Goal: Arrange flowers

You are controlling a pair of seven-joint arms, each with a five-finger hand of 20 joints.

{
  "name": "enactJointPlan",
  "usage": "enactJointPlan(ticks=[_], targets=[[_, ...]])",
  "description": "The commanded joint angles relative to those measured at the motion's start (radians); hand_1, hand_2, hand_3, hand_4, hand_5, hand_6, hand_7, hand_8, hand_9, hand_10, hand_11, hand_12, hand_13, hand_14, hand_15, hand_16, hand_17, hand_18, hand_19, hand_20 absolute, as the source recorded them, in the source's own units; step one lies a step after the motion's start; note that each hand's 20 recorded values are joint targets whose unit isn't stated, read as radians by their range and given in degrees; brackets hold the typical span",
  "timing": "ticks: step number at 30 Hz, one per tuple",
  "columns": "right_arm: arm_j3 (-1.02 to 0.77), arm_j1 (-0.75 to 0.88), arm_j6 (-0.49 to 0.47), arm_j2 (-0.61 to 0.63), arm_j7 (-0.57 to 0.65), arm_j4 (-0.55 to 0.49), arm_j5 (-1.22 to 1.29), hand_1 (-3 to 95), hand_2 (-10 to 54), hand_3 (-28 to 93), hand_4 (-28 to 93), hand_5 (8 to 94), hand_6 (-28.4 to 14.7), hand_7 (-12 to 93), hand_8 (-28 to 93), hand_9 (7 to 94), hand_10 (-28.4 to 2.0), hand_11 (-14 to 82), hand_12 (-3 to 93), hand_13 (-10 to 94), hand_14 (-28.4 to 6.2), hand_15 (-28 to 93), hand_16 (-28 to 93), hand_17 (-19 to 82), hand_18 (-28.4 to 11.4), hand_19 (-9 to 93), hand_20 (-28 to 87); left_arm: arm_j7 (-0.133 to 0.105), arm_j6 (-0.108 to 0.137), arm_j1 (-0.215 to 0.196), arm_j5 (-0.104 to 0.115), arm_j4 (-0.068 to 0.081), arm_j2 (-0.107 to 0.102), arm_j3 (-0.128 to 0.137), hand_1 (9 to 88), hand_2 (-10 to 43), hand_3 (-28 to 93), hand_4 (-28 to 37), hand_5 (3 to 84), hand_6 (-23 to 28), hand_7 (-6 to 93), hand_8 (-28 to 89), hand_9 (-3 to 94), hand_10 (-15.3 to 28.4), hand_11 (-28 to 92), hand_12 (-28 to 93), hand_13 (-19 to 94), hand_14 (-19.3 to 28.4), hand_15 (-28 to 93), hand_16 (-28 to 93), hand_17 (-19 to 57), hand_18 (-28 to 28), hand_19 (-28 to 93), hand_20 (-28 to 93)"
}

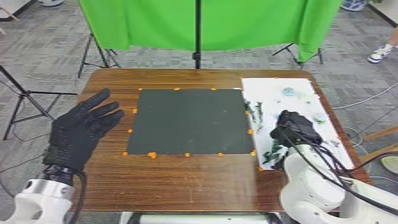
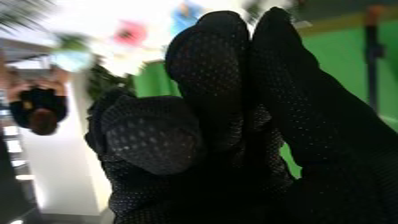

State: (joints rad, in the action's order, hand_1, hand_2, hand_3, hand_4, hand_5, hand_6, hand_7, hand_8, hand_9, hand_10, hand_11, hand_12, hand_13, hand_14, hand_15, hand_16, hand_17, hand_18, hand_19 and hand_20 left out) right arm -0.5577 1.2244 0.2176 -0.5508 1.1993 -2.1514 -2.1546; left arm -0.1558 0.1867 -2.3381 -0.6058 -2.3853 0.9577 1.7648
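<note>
Flowers [image 1: 288, 92] lie spread over a white sheet [image 1: 266, 87] along the right side of a brown wooden table [image 1: 195, 185], blossoms and green stems partly under the right hand [image 1: 298, 127]. Left of the sheet and just beside it sits a dark mat [image 1: 191, 122], its edges dotted with orange marks [image 1: 152, 155]; brown wood runs between the mat and the near edge, with a narrower band along the far edge. The left hand [image 1: 80, 130], fingers straight and spread, occupies the gap between mat and left edge. Black cables [image 1: 329, 160] and the right arm cross the near right corner, covering part of the sheet. Green cloth [image 1: 147, 20] and a black stand [image 1: 197, 35] rise beyond the far edge. In the right wrist view, a pink blossom [image 2: 131, 32] and a blue one [image 2: 187, 17] appear past the right hand [image 2: 209, 60], fingers curled and close together; whether they touch a stem cannot be told.
</note>
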Motion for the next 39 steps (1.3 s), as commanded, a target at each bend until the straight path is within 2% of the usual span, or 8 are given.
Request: enactJointPlan(ticks=[1, 3, 8, 11, 13, 20, 25, 39], targets=[[0.048, -0.165, -0.039, -0.073, -0.018, -0.021, -0.006, 55.5, -9.5, 70, -25, 87.2, -4.3, 30, 18, 88.9, -12.8, 47.2, 23.5, 87, -7.5, 70, 20, 51, -23.4, 93, 33, -0.008, -0.004, -0.003, -0.005, -0.008, -0.014, -0.003, 22.7, 6.8, 76, -23.4, 35.5, 9.7, 15.1, -10, 31.2, 21.4, 25, 11, 22, 28.4, 49, -8, -12.6, 27.1, 53, 8], [0.025, -0.144, -0.054, -0.071, -0.027, -0.028, 0.014, 54.9, -9.5, 70, -24, 86.8, -4.3, 31, 19, 88.5, -12.9, 47.3, 23.7, 87, -7.7, 70, 20, 51, -23.5, 93, 33, -0.007, -0.002, -0.02, -0.006, -0.012, -0.012, 0.008, 22.7, 6.8, 77, -23.4, 35.5, 9.7, 15.2, -10, 31.2, 21.5, 25, 11, 22, 28.4, 49, -8, -12.7, 27.1, 53, 8], [-0.078, -0.044, -0.154, -0.055, -0.023, -0.052, 0.094, 47.7, -9.5, 68, -21, 82.4, -4.9, 31, 16, 84.3, -14.1, 47.5, 23.4, 83, -8.5, 70, 20, 48, -24.0, 93, 31, -0.027, 0.009, -0.062, -0.003, -0.021, -0.005, 0.028, 22.6, 6.7, 77, -23.4, 35.5, 9.6, 15.3, -10, 31.2, 21.4, 25, 11, 22, 28.4, 49, -8, -12.6, 27.0, 53, 8], [-0.119, 0.002, -0.209, -0.046, -0.008, -0.061, 0.114, 40.6, -8.9, 70, -21, 80.9, -5.2, 32, 2, 82.9, -15.4, 46.5, 23.2, 82, -9.3, 70, 19, 48, -24.4, 93, 29, -0.03, 0.009, -0.073, -0.001, -0.021, -0.004, 0.031, 22.7, 6.5, 77, -23.5, 35.6, 9.5, 15.3, -10, 31.2, 21.3, 25, 11, 22, 28.4, 49, -9, -12.6, 27.0, 53, 8], [-0.154, 0.032, -0.247, -0.046, -0.001, -0.066, 0.151, 37.7, -8.3, 70, -20, 80.1, -6.0, 32, -8, 82.2, -16.2, 45.9, 23.0, 81, -10.1, 70, 19, 48, -24.5, 93, 29, -0.028, 0.008, -0.07, -0.002, -0.02, -0.002, 0.032, 22.6, 6.4, 77, -23.5, 35.5, 9.4, 15.4, -10, 31.2, 21.3, 25, 11, 22, 28.4, 49, -9, -12.6, 27.0, 53, 8], [-0.189, 0.073, -0.347, -0.054, 0.036, -0.054, 0.198, 33.5, -6.5, 67, -20, 80.1, -7.8, 29, -8, 81.8, -17.7, 43.8, 22.4, 81, -11.0, 69, 18, 49, -25.5, 93, 26, -0.018, 0.006, -0.043, -0.001, -0.011, -0.007, 0.016, 22.6, 6.3, 77, -23.9, 35.5, 9.3, 15.6, -10, 31.1, 21.2, 26, 11, 22, 28.4, 49, -9, -12.6, 26.9, 53, 8], [-0.185, 0.077, -0.401, -0.062, 0.064, -0.039, 0.213, 32.2, -6.2, 66, -20, 81.2, -8.1, 28, -7, 83.3, -17.8, 42.3, 22.2, 83, -10.7, 68, 17, 51, -25.5, 93, 25, -0.008, 0.005, -0.041, -0.002, -0.012, -0.001, 0.018, 22.7, 6.4, 77, -24.0, 35.6, 9.4, 15.6, -10, 31.2, 21.2, 26, 11, 22, 28.4, 49, -9, -12.5, 26.9, 53, 8], [-0.062, 0.002, -0.432, -0.073, 0.108, 0.031, 0.222, 31.4, -5.4, 64, -20, 83.1, -7.7, 27, -5, 85.5, -17.5, 41.0, 23.0, 85, -10.2, 67, 19, 52, -25.5, 93, 27, -0.001, 0.005, -0.027, -0.001, -0.005, -0.003, 0.007, 22.6, 6.3, 77, -24.0, 35.7, 9.5, 15.5, -10, 31.2, 21.2, 26, 11, 22, 28.4, 49, -9, -12.6, 27.0, 53, 8]])
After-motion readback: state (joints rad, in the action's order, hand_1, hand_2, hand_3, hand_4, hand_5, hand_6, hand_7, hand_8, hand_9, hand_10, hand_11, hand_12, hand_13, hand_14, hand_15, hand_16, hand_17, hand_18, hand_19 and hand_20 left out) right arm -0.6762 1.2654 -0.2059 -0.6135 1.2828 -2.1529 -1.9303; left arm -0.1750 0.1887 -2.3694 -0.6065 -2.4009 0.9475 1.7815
